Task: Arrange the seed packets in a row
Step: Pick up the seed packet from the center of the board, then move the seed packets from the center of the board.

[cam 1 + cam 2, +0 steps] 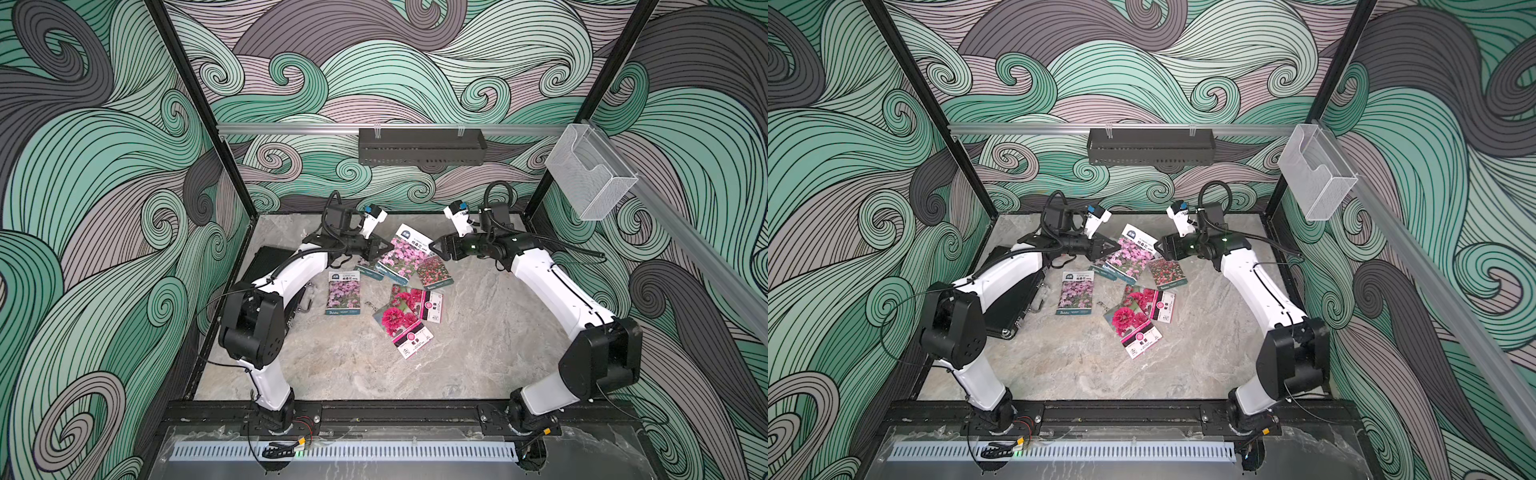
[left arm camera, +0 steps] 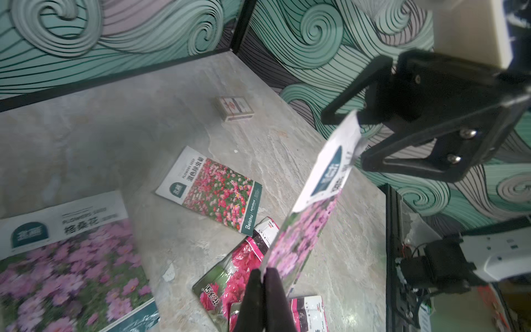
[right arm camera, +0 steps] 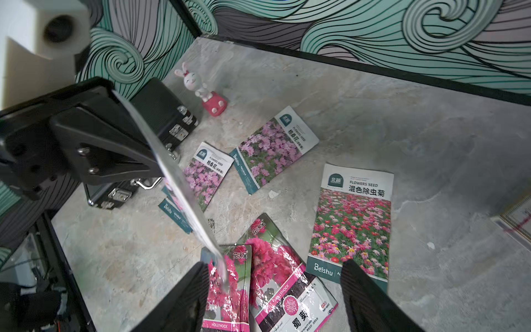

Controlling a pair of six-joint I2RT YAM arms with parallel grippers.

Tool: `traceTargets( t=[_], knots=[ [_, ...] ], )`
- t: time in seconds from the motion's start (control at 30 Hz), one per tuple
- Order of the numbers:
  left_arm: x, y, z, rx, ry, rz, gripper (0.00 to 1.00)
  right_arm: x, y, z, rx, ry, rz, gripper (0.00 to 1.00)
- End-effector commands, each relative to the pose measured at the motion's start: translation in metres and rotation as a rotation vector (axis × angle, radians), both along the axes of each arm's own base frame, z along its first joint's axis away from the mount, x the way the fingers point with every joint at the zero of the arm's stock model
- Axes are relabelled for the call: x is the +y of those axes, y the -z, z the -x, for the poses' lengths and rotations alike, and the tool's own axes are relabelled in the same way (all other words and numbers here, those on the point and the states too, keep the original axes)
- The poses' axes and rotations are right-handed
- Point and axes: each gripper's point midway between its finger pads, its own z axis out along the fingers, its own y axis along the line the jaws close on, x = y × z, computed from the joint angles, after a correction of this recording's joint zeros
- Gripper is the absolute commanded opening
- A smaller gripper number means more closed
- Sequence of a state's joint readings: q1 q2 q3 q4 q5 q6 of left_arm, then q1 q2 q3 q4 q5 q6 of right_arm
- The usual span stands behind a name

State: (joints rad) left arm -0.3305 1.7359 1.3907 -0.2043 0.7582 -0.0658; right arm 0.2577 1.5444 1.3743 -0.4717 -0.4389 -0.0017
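Teal-swirl walls ring the grey marbled tabletop [image 1: 478, 332] as my two claws meet above scattered seed packets.

My left gripper [image 1: 383, 249] is clamped on one end of a purple-pink packet [image 1: 401, 253], which I hold off the tabletop near its far edge. My right gripper [image 1: 434, 248] has its jaws spread about that packet's white top end. Below lie the red-pink mix packet [image 1: 433, 271], a second purple-pink packet [image 1: 344, 293] toward the left edge, a third purple-pink packet [image 3: 270, 149] and two overlapping magenta packets [image 1: 405, 328] mid-tabletop.
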Motion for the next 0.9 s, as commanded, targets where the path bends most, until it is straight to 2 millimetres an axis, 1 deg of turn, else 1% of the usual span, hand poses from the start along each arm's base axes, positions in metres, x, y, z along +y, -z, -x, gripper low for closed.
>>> traceTargets(
  t=[0.0,0.07,0.17,0.23,0.33,0.43,0.53,0.6,0.67,0.73,0.87],
  knots=[
    [0.035,-0.01,-0.014,0.113,-0.188,0.021,0.0,-0.015,-0.005,-0.008,0.021,0.118,-0.025,0.75],
    [0.051,-0.011,-0.018,0.147,-0.262,0.029,0.0,-0.004,0.007,-0.002,0.072,0.096,-0.061,0.75],
    [0.076,-0.008,-0.022,0.193,-0.368,-0.007,0.0,0.019,0.037,0.01,0.134,0.045,-0.024,0.74],
    [0.094,-0.003,-0.022,0.244,-0.448,-0.04,0.0,0.041,0.059,0.025,0.176,-0.009,0.021,0.74],
    [0.114,0.0,-0.017,0.296,-0.517,-0.061,0.0,0.069,0.089,0.049,0.218,-0.087,0.089,0.74],
    [0.128,0.006,-0.01,0.322,-0.56,-0.093,0.0,0.084,0.115,0.065,0.247,-0.133,0.149,0.74],
    [0.14,0.016,-0.003,0.353,-0.605,-0.129,0.0,0.088,0.136,0.074,0.275,-0.161,0.183,0.74],
    [0.151,0.024,0.0,0.37,-0.649,-0.164,0.0,0.089,0.148,0.079,0.292,-0.185,0.2,0.73],
    [0.162,0.031,0.003,0.39,-0.688,-0.192,0.0,0.096,0.156,0.088,0.303,-0.225,0.208,0.73],
    [0.169,0.034,0.005,0.408,-0.713,-0.201,0.0,0.107,0.162,0.1,0.322,-0.264,0.195,0.73],
    [0.176,0.036,0.005,0.424,-0.737,-0.195,0.0,0.134,0.172,0.12,0.361,-0.314,0.177,0.73]
  ],
)
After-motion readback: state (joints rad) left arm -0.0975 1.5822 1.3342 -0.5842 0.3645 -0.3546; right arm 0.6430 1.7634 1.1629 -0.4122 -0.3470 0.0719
